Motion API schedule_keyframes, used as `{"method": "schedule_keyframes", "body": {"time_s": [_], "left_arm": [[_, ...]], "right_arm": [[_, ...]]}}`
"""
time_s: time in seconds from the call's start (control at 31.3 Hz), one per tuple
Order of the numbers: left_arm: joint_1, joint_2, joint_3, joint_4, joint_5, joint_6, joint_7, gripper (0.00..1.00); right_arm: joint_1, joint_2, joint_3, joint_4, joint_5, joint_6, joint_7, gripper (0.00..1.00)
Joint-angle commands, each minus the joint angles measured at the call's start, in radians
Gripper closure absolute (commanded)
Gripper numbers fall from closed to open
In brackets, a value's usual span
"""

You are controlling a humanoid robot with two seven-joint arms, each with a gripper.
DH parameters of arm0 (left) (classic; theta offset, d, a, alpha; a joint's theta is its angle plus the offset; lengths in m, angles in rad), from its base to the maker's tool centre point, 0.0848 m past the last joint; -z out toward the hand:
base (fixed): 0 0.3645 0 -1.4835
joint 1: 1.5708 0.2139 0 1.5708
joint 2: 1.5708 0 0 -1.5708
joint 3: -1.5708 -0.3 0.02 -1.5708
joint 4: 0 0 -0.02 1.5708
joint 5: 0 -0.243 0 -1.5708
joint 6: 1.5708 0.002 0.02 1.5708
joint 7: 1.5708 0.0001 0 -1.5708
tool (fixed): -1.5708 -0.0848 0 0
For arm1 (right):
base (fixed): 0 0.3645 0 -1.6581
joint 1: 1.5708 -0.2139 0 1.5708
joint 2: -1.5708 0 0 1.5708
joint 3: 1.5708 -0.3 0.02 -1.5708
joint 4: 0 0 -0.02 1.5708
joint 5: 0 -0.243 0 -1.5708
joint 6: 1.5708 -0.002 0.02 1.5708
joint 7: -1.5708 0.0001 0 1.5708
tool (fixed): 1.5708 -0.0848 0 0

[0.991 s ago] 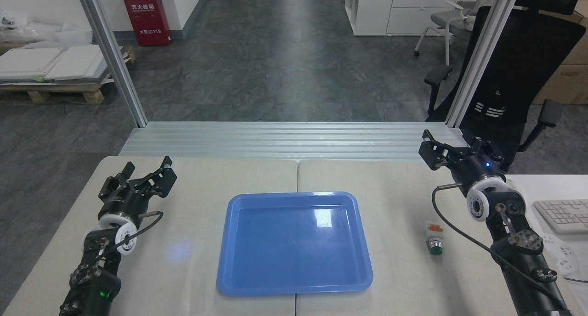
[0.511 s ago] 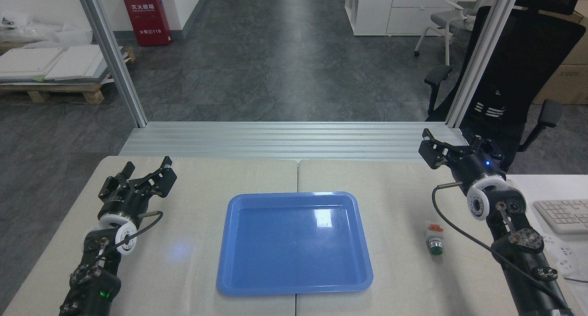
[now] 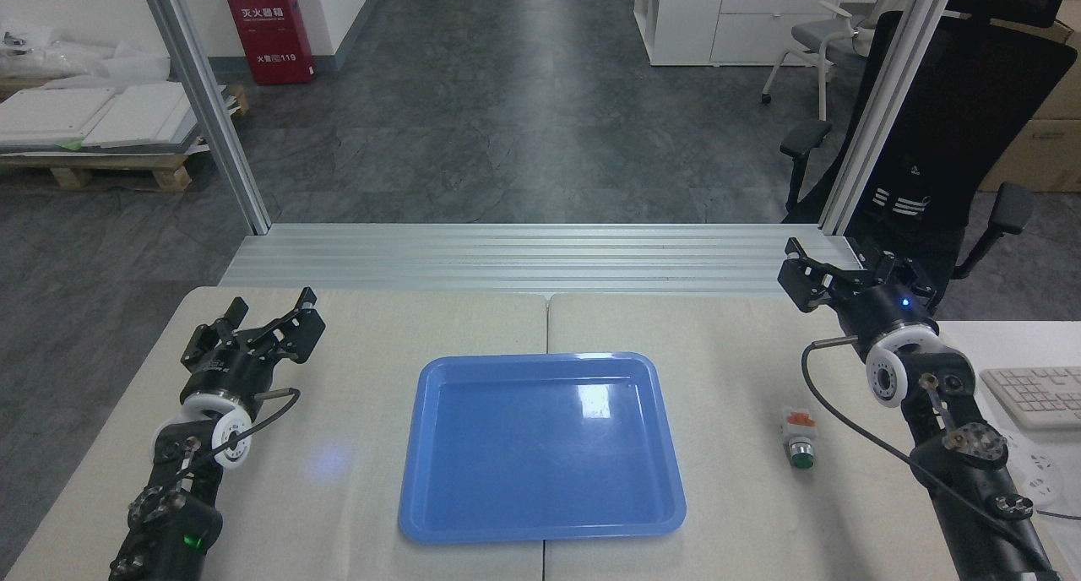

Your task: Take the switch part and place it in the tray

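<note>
The switch part (image 3: 798, 437) lies on the table right of the tray, orange-red end away from me, dark green cap toward me. The blue tray (image 3: 540, 446) sits in the middle of the table with nothing in it. My right gripper (image 3: 836, 270) is open and hangs over the table's far right edge, well beyond the switch part and apart from it. My left gripper (image 3: 266, 315) stands open at the far left of the table, holding nothing, far from both the tray and the switch part.
A white keyboard (image 3: 1034, 395) and a white power strip (image 3: 1034, 471) lie at the right edge. A black office chair (image 3: 946, 142) stands behind the right arm. Aluminium posts (image 3: 203, 100) frame the table's far corners.
My right gripper has shifted slightly to the right and a touch toward me. The left arm, the switch part and the tray have not moved.
</note>
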Motion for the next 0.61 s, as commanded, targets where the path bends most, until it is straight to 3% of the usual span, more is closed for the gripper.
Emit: {"method": "schedule_keyframes", "body": {"time_s": [0.0, 0.58], "left_arm": [[0.000, 0.000, 0.000, 0.000, 0.000, 0.000, 0.002, 0.00], [0.000, 0.000, 0.000, 0.000, 0.000, 0.000, 0.002, 0.00]], "right_arm": [[0.000, 0.004, 0.000, 0.000, 0.000, 0.000, 0.000, 0.01], [0.006, 0.007, 0.001, -0.003, -0.002, -0.001, 0.000, 0.01]]}}
